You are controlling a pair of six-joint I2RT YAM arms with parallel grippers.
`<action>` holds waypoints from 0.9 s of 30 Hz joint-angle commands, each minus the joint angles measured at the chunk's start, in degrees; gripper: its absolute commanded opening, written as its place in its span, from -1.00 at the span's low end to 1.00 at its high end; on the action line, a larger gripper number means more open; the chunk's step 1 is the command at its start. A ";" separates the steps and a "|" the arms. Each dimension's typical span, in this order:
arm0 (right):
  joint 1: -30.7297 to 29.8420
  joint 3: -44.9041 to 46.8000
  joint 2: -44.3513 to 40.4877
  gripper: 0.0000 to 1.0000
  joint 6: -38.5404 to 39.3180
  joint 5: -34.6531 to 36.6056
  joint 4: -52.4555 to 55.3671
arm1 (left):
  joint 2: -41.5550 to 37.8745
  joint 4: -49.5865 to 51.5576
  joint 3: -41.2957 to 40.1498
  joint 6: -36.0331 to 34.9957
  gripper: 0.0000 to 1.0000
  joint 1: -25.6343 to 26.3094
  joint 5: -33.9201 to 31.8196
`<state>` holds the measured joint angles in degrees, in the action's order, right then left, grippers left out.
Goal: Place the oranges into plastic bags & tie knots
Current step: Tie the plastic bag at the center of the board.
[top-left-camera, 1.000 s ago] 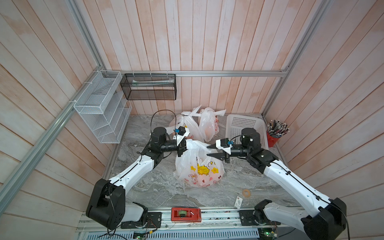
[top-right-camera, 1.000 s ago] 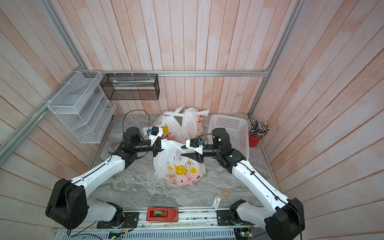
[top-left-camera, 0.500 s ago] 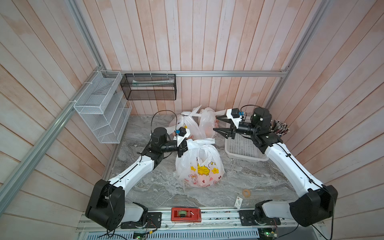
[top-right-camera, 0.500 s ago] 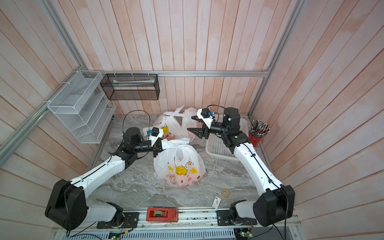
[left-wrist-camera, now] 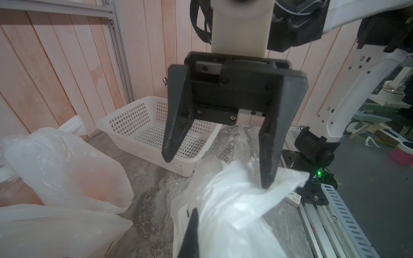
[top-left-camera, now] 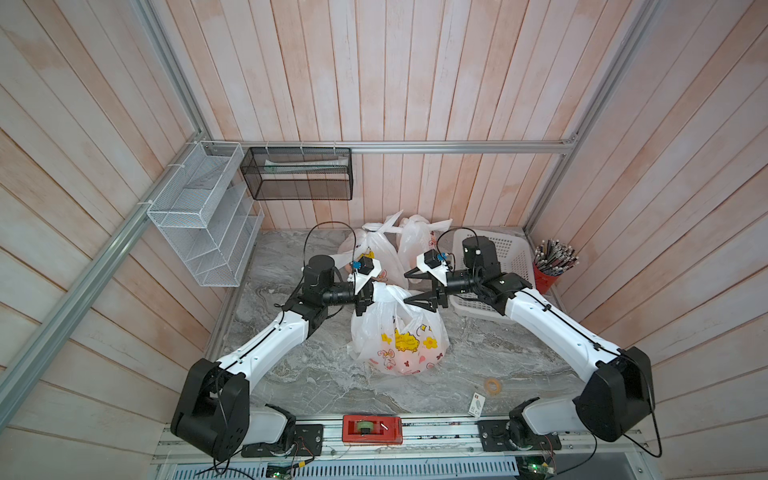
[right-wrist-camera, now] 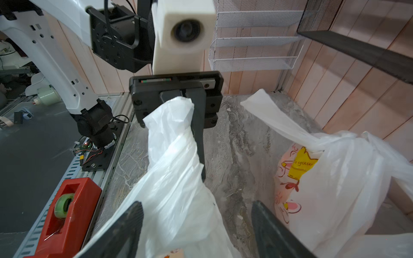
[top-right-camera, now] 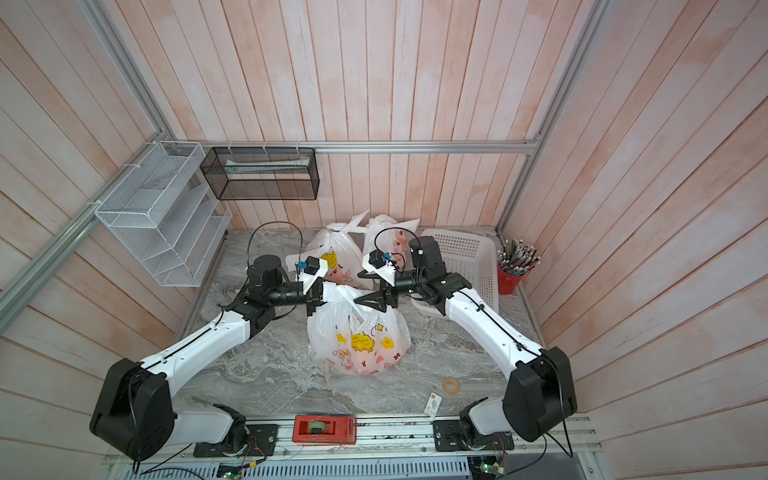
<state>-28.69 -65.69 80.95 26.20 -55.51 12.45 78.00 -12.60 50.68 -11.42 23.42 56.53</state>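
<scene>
Mid-table in both top views, a thin translucent white cartoon-printed plastic bag (top-left-camera: 399,345) stands upright on the grey marbled tabletop (top-left-camera: 316,374). The oranges (top-left-camera: 401,362) inside show only as a faint glow low down. At its left, the left gripper (top-left-camera: 365,297) has its fingers pinched together on a white handle strip (top-left-camera: 383,293). The right gripper (top-left-camera: 409,289) is spread wide at the bag's right shoulder. Two knotted bags (top-left-camera: 374,245) sit farther back, partly hidden by the wrists, left of a white perforated plastic basket (top-left-camera: 513,257).

Left wrist view: its own fingers are almost wholly cut off, and one right fingertip (left-wrist-camera: 267,178) meets the plastic.

Right wrist view: its own fingertips, apart, straddle the bag, and the clamped strip looks twisted.
</scene>
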 commanded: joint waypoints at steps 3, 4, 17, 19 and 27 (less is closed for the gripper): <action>-1.97 -0.35 1.77 0.58 0.71 3.85 3.99 | -1.44 1.07 1.03 -1.38 -1.00 0.65 -0.74; -2.37 -0.65 2.20 0.60 0.79 4.59 4.55 | -1.44 1.70 1.25 -1.78 -1.00 0.84 -1.13; -3.70 -2.69 4.41 0.14 -1.03 15.70 7.15 | -3.38 4.49 1.40 -4.19 -1.00 2.83 -6.05; -3.72 -2.68 4.09 -0.19 -1.47 15.65 6.83 | -3.54 5.75 1.91 -4.61 -1.00 3.64 -8.57; -3.57 -1.85 0.97 -0.94 -3.87 28.90 4.09 | -5.87 11.64 2.85 -4.24 -1.00 5.96 -18.12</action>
<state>-32.38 -66.81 84.40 23.97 -34.61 17.76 74.28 -4.54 51.57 -15.29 28.91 42.74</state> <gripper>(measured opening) 0.051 0.047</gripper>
